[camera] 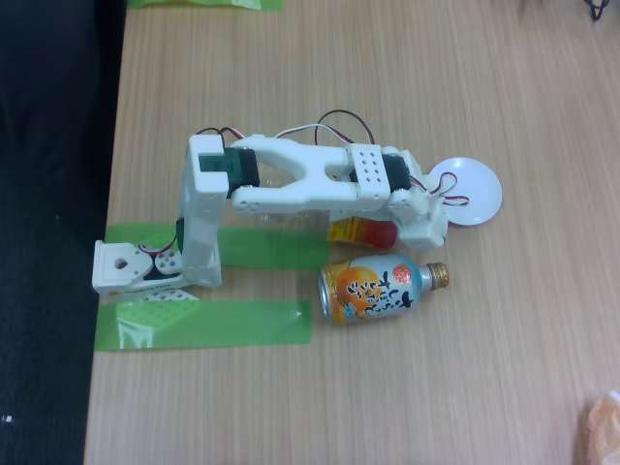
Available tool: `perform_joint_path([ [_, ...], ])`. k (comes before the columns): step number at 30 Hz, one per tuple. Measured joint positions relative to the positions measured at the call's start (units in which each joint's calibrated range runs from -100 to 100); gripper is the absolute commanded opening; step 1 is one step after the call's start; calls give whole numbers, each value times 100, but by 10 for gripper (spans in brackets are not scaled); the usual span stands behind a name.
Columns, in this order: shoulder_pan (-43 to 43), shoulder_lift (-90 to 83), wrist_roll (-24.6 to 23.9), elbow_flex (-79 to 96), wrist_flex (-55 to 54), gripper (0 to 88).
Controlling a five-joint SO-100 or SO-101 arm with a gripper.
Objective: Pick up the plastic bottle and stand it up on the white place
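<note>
White disc [477, 184] bare, nothing standing on it yet. Plastic bottle [360, 231] lies under arm [320, 174], red-yellow label peeking out. Gripper [426, 225] low beside it; jaws hidden, grip unclear. Lift and standing left. Orange can [376, 290] lies nearby.

bottle-can [378, 289] lying just below arm [320, 174], open table to its right

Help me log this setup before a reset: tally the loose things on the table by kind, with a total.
Plastic bottles: 1, the plastic bottle, mostly hidden under the arm
Metal bottle-cans: 1, the orange and light-blue bottle-can, lying on its side
White discs: 1, the white place
Unclear things: 1, the orange-pink thing at the bottom right edge
Total: at least 4
</note>
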Motion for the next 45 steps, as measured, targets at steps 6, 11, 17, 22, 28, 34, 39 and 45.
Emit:
perform_joint_path([
  [6,0,0,0,0,0,105],
  [11,0,0,0,0,0,106],
  [17,0,-17,0,0,0,106],
  [22,-60,-522,0,0,0,106],
  [28,-52,-1069,0,0,467,106],
  [34,-60,-1566,0,0,765,106],
  [39,-60,-2088,-5,0,1071,106],
  [45,-52,-2929,-5,0,1436,106],
])
